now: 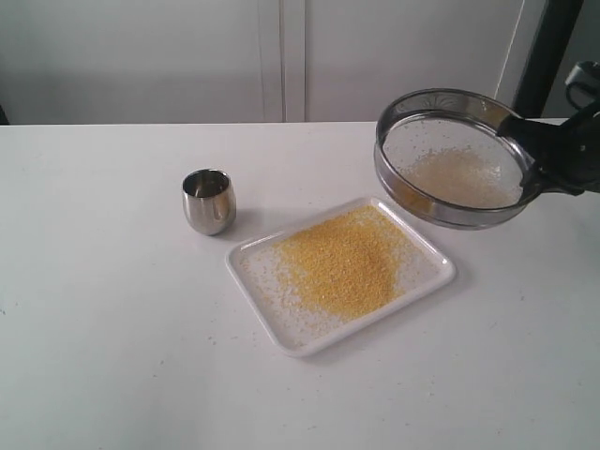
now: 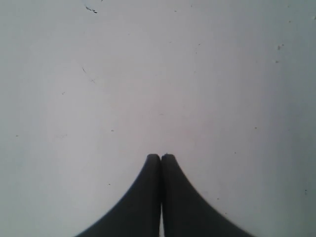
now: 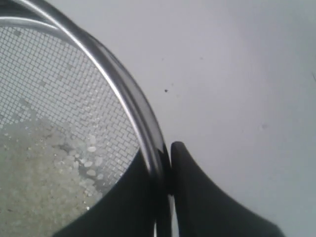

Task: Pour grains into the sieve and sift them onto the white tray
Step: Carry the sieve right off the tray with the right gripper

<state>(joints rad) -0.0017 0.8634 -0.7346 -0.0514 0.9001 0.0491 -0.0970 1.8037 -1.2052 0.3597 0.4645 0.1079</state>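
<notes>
The white tray (image 1: 429, 283) lies on the table with a broad heap of yellow grains (image 1: 343, 262) on it. The sieve (image 1: 452, 159) hangs tilted in the air above and behind the tray's right end, with pale grains still on its mesh (image 3: 49, 148). My right gripper (image 1: 542, 169) is shut on the sieve's steel rim (image 3: 148, 128), one finger inside and one outside. In the left wrist view my left gripper (image 2: 161, 157) is shut on nothing, above bare table; it does not show in the exterior view.
A small shiny steel cup (image 1: 208, 201) stands upright on the table to the left of the tray. A few stray grains lie on the white table (image 1: 112, 328) around the tray. A wall stands behind the table's far edge.
</notes>
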